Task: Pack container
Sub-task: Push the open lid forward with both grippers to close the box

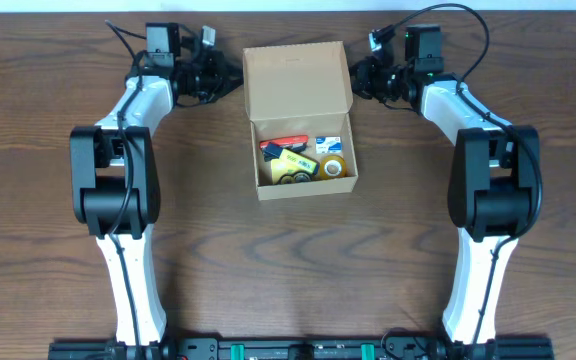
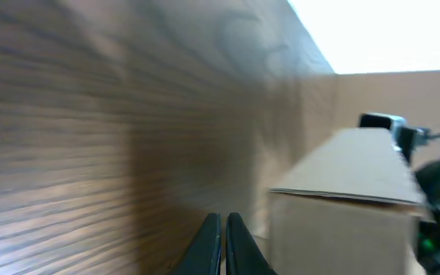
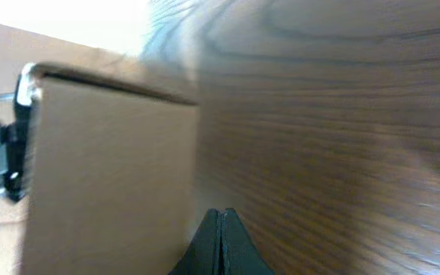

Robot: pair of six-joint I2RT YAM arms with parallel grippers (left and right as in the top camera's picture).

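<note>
We found container [image 1: 298, 80] at upper centre of overhead frame, flap lid raised, small items [image 1: 303, 162] inside. Print on blue-white pack [image 1: 329, 146] too small to read. Left gripper [image 1: 230, 80] and right gripper [image 1: 358, 78] were both closed, empty, just beside lid's side edges. Open wood table [image 1: 298, 270] lay across lower centre, between arms.

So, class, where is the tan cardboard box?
In the overhead view, the open tan cardboard box sits at the wooden table's far centre, between the left hand and right hand.
</note>
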